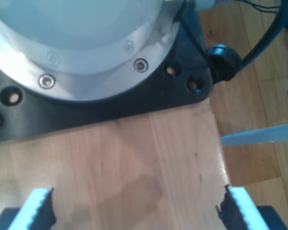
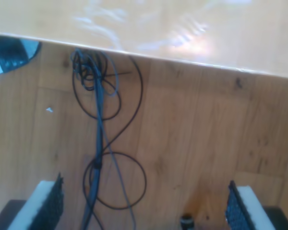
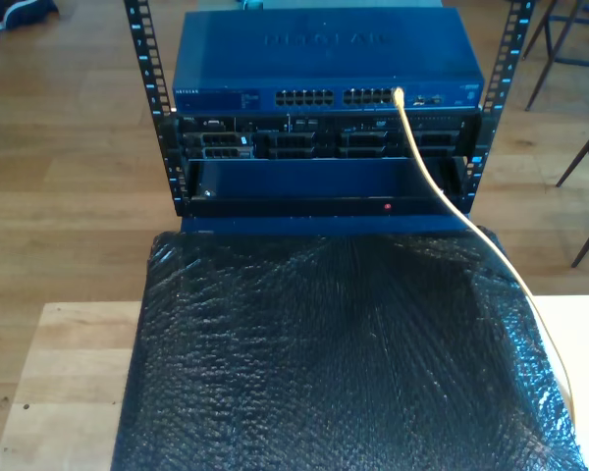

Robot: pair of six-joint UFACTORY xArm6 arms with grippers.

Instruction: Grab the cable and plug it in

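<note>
The cable (image 3: 471, 231) ran pale yellow from a port in the blue network switch (image 3: 324, 61), its tip seated in the port row towards the exterior view's right, then trailed down across the black bubble-wrap sheet (image 3: 334, 363) to its right edge. The switch sat in a black rack (image 3: 177, 157) on a wood floor (image 3: 69, 147), with pale tabletop (image 3: 59, 373) showing at both sides of the sheet. My first gripper (image 1: 137, 208) hung with its jaws apart over bare light wood beside a grey arm base (image 1: 77, 43) on a black plate. My second gripper (image 2: 144, 206) also stood spread, nothing between its pads, above floorboards strewn with thin dark wires (image 2: 103, 143). A table edge (image 2: 182, 33) crossed that view, blurred by glare.
</note>
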